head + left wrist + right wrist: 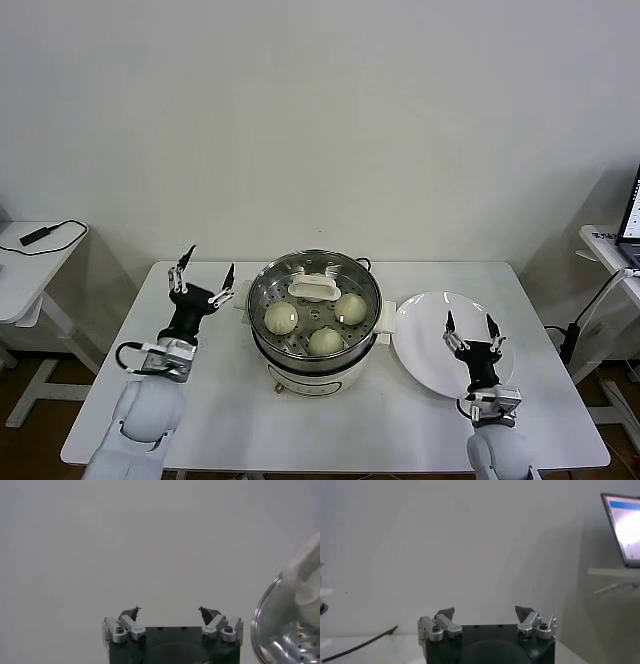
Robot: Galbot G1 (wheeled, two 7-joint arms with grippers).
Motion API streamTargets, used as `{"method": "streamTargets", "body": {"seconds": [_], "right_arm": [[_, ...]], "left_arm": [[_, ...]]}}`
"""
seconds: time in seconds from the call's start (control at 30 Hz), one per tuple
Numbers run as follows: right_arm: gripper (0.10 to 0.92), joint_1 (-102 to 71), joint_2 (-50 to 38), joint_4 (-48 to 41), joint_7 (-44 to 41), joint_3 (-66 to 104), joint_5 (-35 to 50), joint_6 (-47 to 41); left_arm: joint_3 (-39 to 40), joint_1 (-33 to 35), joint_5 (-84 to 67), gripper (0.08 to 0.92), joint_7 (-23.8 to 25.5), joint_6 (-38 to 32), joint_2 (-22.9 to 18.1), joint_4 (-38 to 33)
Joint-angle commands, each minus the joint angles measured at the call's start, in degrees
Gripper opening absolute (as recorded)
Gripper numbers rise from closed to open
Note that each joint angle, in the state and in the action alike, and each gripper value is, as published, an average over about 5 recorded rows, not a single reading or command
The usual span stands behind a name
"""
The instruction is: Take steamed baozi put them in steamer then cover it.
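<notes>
The steamer (314, 340) stands at the table's middle. The glass cover (330, 268) lies on it, its white handle (313, 288) near the centre. Through the glass I see three baozi (281, 318), (349, 307), (325, 342); a fourth is hidden, perhaps behind the handle. My left gripper (203, 272) is open and empty, raised just left of the steamer. In the left wrist view it (170, 611) points at the wall, with the steamer's rim (285, 625) at the edge. My right gripper (468, 325) is open and empty over the white plate; it also shows in the right wrist view (485, 612).
An empty flat white plate (425, 340) lies right of the steamer. A side table with a black device and cable (35, 237) stands far left. A laptop (622, 525) sits on a shelf at far right. A black cable (360, 642) lies on the table.
</notes>
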Motion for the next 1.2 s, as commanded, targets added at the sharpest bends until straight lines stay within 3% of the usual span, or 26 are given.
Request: {"method": "streamTargets", "body": {"seconds": [0.03,1.2], "right_arm": [[0.823,-2.4,-0.36,0.23,-5.89,0.72,5.15,0.93],[0.823,-5.18,0.09,1.73,-5.95,0.84,3.71,2.55]], "left_arm": [[-6.08,1.04,-23.35,0.823,1.79,-14.61,-1.34,12.07],[-5.23,5.07,-20.55,0.823,1.05,-12.38,-2.01,9.45]]}}
